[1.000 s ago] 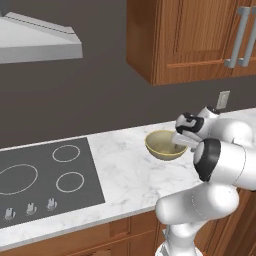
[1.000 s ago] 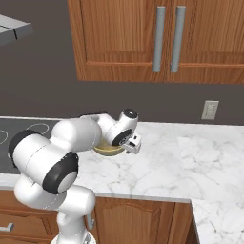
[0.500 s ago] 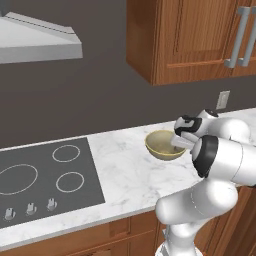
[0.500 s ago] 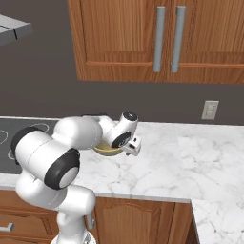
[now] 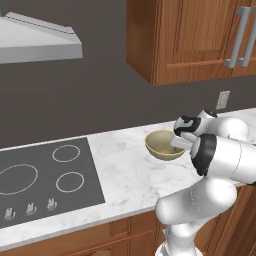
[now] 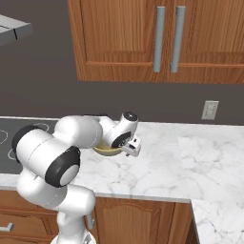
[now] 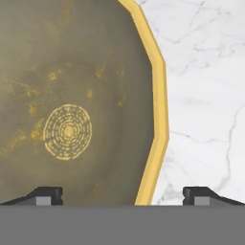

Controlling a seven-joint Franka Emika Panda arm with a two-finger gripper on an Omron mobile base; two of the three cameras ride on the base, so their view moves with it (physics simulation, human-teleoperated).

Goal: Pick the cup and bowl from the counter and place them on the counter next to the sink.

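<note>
The olive-tan bowl (image 5: 161, 145) with its yellowish rim sits upright on the white marble counter (image 5: 125, 175), right of the cooktop. My gripper (image 5: 176, 145) is at the bowl's right rim, pointing down, and it is open. In the hand view the gripper (image 7: 123, 196) straddles the rim. One fingertip (image 7: 45, 194) is over the bowl's inside (image 7: 72, 95). The other fingertip (image 7: 201, 194) is over the bare counter (image 7: 206, 95). Nothing is gripped. In the right base view my arm covers most of the bowl (image 6: 107, 151). The cup and the sink are out of view.
A dark cooktop (image 5: 45, 180) with ring burners lies left of the bowl. Wooden wall cabinets (image 5: 190, 40) hang above, a range hood (image 5: 35, 45) is at the upper left, and a wall outlet (image 5: 223, 100) is behind. Marble counter (image 6: 190, 162) stretches to the right.
The hand has edged slightly lower at the bowl's rim. The bowl has not moved and the jaws stay open.
</note>
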